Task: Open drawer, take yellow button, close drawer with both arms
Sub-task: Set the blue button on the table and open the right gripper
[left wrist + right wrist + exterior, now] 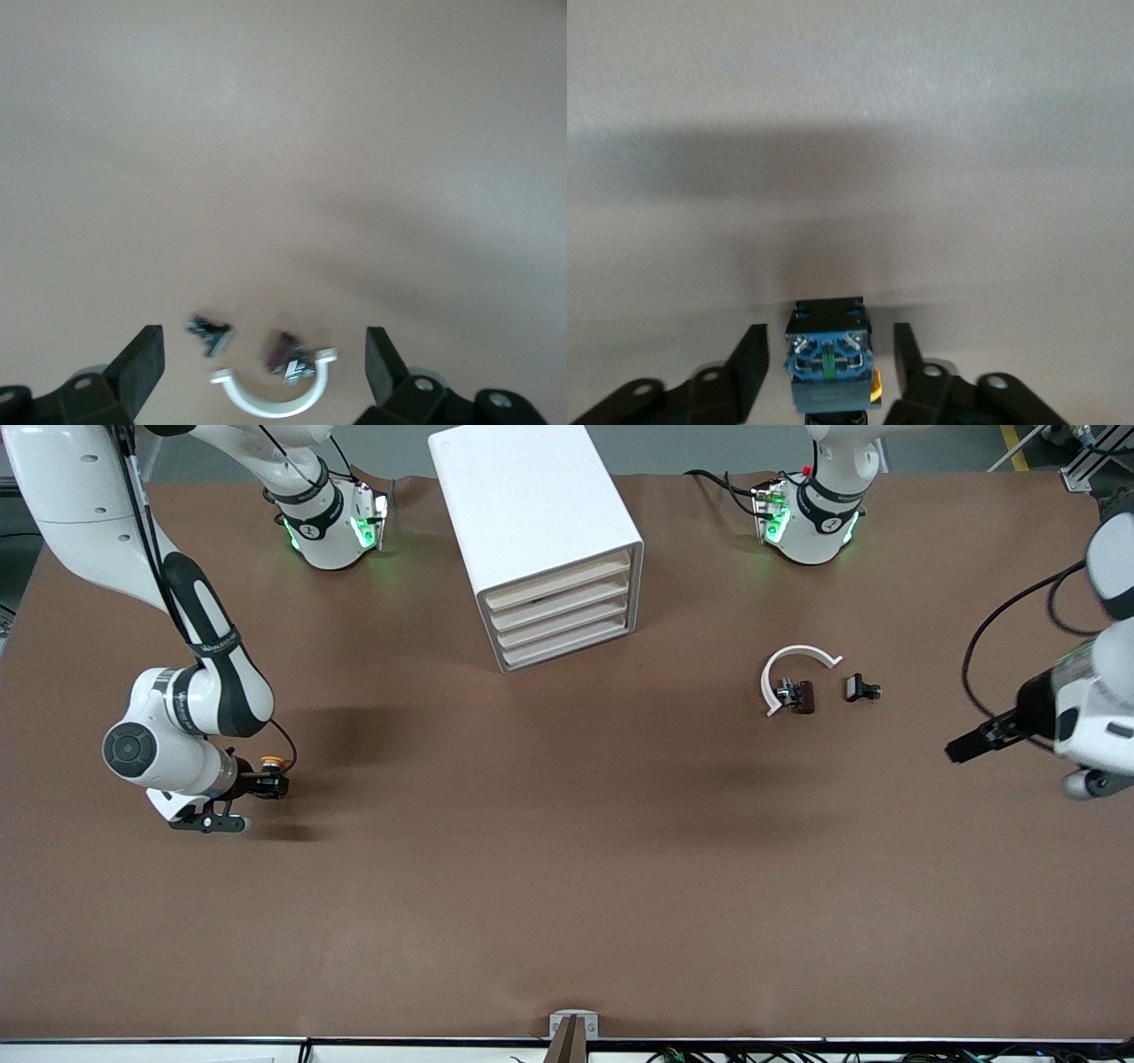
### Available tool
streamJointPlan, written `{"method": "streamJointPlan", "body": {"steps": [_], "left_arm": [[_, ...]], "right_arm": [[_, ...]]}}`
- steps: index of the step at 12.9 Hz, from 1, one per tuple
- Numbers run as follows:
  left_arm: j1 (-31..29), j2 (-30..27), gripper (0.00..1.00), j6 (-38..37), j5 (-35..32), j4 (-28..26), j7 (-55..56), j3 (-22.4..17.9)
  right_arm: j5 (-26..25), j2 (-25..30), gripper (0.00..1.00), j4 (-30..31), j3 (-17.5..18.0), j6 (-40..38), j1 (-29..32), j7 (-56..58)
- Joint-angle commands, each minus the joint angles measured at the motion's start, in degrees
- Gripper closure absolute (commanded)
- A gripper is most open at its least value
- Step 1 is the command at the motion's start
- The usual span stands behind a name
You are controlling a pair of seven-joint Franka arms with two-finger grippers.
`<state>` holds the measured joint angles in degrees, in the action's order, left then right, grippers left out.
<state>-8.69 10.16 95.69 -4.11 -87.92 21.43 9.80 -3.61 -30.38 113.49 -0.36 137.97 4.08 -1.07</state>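
Observation:
The button (829,354), a black-blue body with an orange-yellow cap (269,763), sits low at the table toward the right arm's end. My right gripper (829,331) is open around it, with a narrow gap showing between the button and each finger (749,363). In the front view this gripper (273,779) is down at the tabletop. The white drawer cabinet (558,558) stands at the back middle, and all its drawers (567,622) are pushed in. My left gripper (957,749) hangs open over the left arm's end of the table, with nothing between its fingers (142,363).
A white curved piece (793,664) lies on the table between the cabinet and the left gripper. A dark brown part (803,696) lies inside its curve and a small black clip (860,688) beside it. The left wrist view shows all three (275,398).

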Motion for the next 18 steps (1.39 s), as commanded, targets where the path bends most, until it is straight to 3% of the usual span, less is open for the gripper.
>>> {"method": "streamJointPlan", "body": {"steps": [1,5,7,10,14,18], "left_arm": [[2.4,-5.6,0.0,-3.2,-0.2,-1.5,-8.9,-4.3],[3.2,-12.9,0.0,-3.8,0.8,-6.6,-18.6,-5.9],[3.2,-16.5,0.0,-3.8,2.6,-10.2,-20.6,-6.8],[4.9,-20.3,0.0,-3.8,3.1,-13.6,-20.6,-6.6],[7.1,-21.1,0.0,-3.9,3.4,-14.5,-20.6,-5.8],[7.1,-20.5,0.0,-3.6,4.2,-14.4,-20.6,-5.7]], "right_arm": [[-1.0,1.2,0.0,-1.5,0.9,-0.4,0.8,-0.4],[-1.0,3.3,0.0,-3.1,1.2,-4.0,0.3,-0.4],[-1.0,5.8,0.0,-4.2,1.4,-11.0,-1.0,-0.4],[-1.0,6.3,0.0,-11.3,1.4,-23.6,-3.8,-3.4],[-1.0,11.2,0.0,-12.6,1.4,-31.5,-8.0,-7.9],[-0.8,16.5,0.0,-19.6,1.5,-44.3,-10.3,-8.1]]}}
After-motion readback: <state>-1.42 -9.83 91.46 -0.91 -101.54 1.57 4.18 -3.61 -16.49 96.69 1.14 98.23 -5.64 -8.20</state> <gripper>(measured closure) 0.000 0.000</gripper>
